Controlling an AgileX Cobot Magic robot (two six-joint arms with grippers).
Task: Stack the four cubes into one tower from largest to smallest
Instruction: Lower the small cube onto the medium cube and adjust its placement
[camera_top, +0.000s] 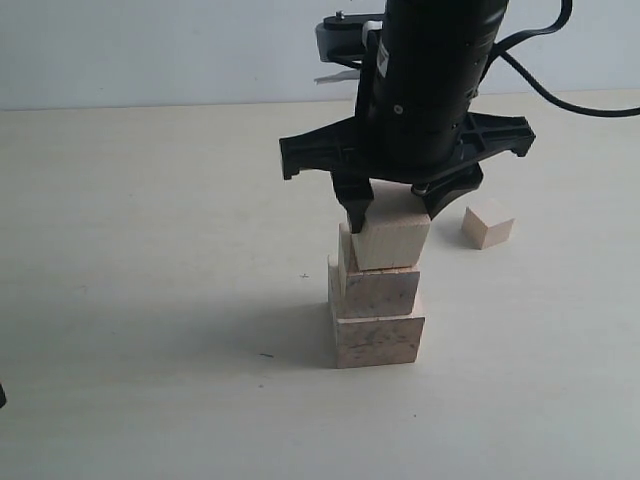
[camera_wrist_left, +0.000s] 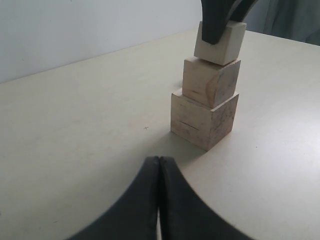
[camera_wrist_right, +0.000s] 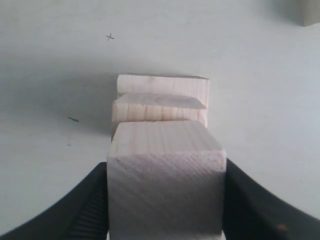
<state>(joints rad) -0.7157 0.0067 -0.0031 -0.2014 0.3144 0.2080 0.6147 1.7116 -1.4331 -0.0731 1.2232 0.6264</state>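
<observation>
The tower (camera_top: 375, 300) stands mid-table: the largest cube (camera_top: 377, 338) at the bottom, the second cube (camera_top: 374, 284) on it, and the third cube (camera_top: 390, 238) on top, slightly tilted. My right gripper (camera_top: 392, 208) reaches down from above and is shut on that third cube (camera_wrist_right: 165, 175), its fingers pressed to both sides. The smallest cube (camera_top: 487, 222) lies alone on the table to the right. In the left wrist view the tower (camera_wrist_left: 207, 92) is ahead of my left gripper (camera_wrist_left: 159, 161), which is shut with nothing in it and well above the table.
A pale table (camera_top: 150, 250) spreads around the tower, with a small pen cross (camera_top: 305, 276) and a dark fleck (camera_top: 266, 355) left of it. A white wall (camera_top: 150, 50) backs the table. A black cable (camera_top: 580, 100) trails from the right arm.
</observation>
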